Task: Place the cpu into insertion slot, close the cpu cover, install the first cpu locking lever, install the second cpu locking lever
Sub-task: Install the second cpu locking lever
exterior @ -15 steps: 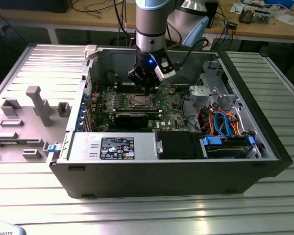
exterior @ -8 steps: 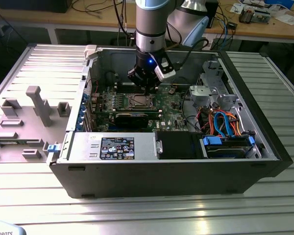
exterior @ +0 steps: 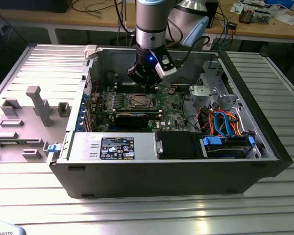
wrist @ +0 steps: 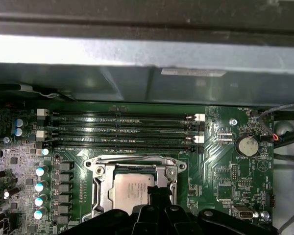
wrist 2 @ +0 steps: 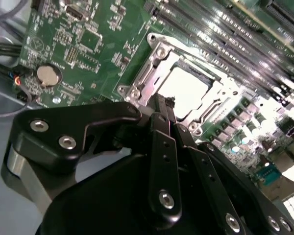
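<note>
Cpu (wrist: 132, 190): flat square chip, silvery-grey matte metal top, seated in the insertion slot (wrist: 94, 186) on the green motherboard (wrist: 225, 166) inside the open computer case (exterior: 186, 169).
Cpu cover (wrist 2: 154, 66): thin bright metal frame with a square window, lying down around the chip.
Memory slots (wrist: 122, 129): long, dark, parallel, just beside the socket.
Coin battery (wrist: 246, 145): round, shiny, near the socket.
Gripper (wrist 2: 165, 108): black, jointed, bolted links; fingertips drawn together, nothing between them, poised at the socket's edge.
Worktable (exterior: 152, 215): ribbed metal.
</note>
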Controlling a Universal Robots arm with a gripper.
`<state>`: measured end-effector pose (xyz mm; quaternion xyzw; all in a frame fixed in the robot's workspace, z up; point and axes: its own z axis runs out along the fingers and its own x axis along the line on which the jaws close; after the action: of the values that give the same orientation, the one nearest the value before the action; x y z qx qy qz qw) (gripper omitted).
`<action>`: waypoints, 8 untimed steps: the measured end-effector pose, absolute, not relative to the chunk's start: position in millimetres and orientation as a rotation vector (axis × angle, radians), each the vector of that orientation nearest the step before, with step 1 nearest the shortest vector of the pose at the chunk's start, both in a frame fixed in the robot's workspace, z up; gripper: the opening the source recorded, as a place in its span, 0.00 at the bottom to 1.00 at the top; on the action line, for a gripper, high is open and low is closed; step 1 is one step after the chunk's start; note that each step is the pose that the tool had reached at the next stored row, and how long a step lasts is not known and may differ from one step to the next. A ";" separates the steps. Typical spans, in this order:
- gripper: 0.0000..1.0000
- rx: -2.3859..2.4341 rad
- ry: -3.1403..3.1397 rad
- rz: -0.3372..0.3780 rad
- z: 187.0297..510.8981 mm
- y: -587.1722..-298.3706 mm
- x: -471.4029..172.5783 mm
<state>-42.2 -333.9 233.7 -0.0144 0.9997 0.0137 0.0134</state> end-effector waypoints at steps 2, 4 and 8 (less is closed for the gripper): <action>0.11 -0.045 3.114 0.037 233.5 -335.3 -42.3; 0.11 -0.045 3.114 0.037 233.5 -335.3 -42.3; 0.11 -0.045 3.114 0.037 233.5 -335.4 -42.3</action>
<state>-42.3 -335.4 233.5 -0.0144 0.9997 0.0120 0.0133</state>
